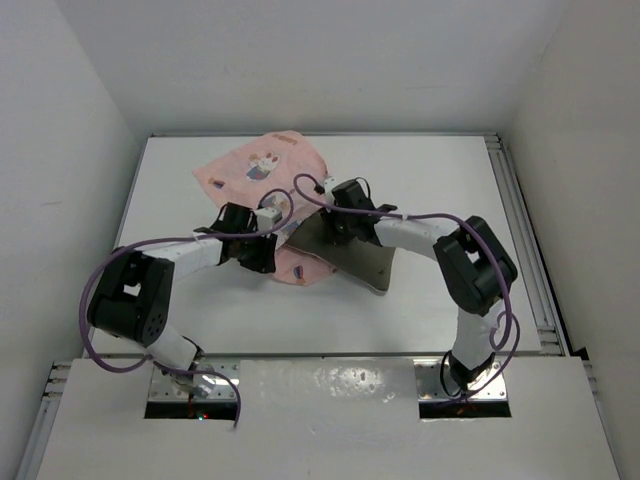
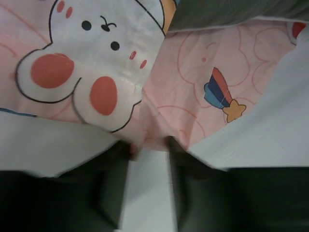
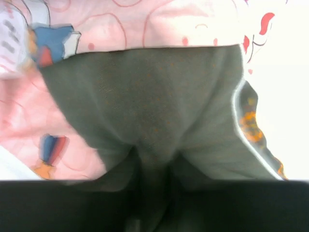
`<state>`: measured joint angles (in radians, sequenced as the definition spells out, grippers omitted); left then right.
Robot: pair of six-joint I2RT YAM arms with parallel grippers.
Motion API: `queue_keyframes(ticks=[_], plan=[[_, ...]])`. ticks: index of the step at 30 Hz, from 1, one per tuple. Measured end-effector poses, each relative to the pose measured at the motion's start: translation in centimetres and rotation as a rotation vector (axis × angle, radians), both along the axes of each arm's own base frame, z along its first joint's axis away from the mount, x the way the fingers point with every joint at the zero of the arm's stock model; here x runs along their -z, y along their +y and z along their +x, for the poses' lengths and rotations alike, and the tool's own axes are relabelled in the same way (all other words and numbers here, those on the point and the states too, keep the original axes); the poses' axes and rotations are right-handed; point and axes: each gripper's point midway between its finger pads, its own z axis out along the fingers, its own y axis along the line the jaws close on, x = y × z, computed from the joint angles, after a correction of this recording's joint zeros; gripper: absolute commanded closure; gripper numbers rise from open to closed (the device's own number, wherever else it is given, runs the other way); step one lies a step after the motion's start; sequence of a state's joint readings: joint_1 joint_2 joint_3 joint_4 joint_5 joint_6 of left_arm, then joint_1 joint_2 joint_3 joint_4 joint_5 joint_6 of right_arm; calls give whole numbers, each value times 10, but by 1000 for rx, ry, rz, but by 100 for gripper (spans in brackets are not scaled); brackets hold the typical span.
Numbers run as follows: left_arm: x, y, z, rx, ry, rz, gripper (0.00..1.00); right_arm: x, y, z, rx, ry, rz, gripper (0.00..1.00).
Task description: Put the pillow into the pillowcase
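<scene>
Though looking partly past both arms, found pillowcase [image 1: 262,170] bunched on counter [image 1: 440,180] from centre out toward 11 o'clock, with pillow [image 1: 352,258] slanted just at its 4 o'clock, far end touching it. Recorded left jaws closing on a fold at pillowcase's near edge, white counter showing below. Recorded right jaws closing on pillow's upper face, grey fabric puckered between them.
</scene>
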<state>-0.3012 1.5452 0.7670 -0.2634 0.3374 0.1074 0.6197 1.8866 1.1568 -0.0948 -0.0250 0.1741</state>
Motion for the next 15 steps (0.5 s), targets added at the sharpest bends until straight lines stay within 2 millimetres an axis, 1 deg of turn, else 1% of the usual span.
queue_keyframes(ticks=[1,2,5,7,9,11,13,15], plan=[[1,-1,1,2,-3,-5,96,-1,3,1,16,2,19,100],[1,-3,2,5,-7,-12,100,-3,6,3,28,4,40,100],[-3,-7,8,32,-42,-21,100,-9,11,8,81,25,128,100],[-10,-11,12,65,-57,-33,100,-14,13,12,129,52,216,100],[-21,-19,17,118,-82,-47,100,-24,11,18,194,71,318,100],[-37,-29,21,188,-112,-63,100,-38,10,28,267,75,430,100],[-55,-46,22,281,-146,-87,100,-55,9,41,339,62,544,100],[-70,-61,18,370,-170,-114,100,-69,10,52,398,48,646,100]])
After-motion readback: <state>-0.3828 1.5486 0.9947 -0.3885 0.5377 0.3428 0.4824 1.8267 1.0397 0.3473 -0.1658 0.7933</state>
